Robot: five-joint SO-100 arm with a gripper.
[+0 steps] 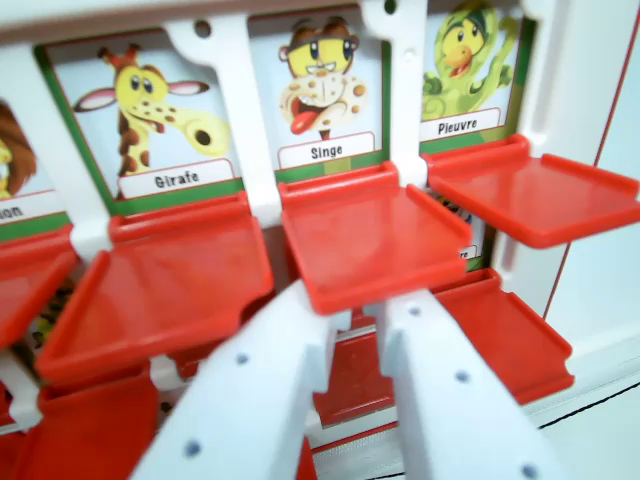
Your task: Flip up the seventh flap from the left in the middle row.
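Observation:
The board's white frame (pixel 232 110) holds animal cards with red flaps lying flat in front of them. Three cards show: Girafe (pixel 150 110), Singe (pixel 315 80) and Pieuvre (pixel 465 70). The Singe flap (pixel 370 235) is in the middle of the view, level like its neighbours, the Girafe flap (pixel 170 290) and the Pieuvre flap (pixel 540 190). My gripper (pixel 358 312) comes up from the bottom. Its white fingers (pixel 260 390) are slightly apart, with the tips at the front edge of the Singe flap and nothing between them. Whether they touch the flap is unclear.
A lower row of red flaps (pixel 510 340) lies under and behind the fingers. Another flap (pixel 25 280) shows at the wrist view's left under a partly cut-off card. The board's white side post (pixel 585 90) closes the wrist view's right, with a pale surface (pixel 600 440) beyond it.

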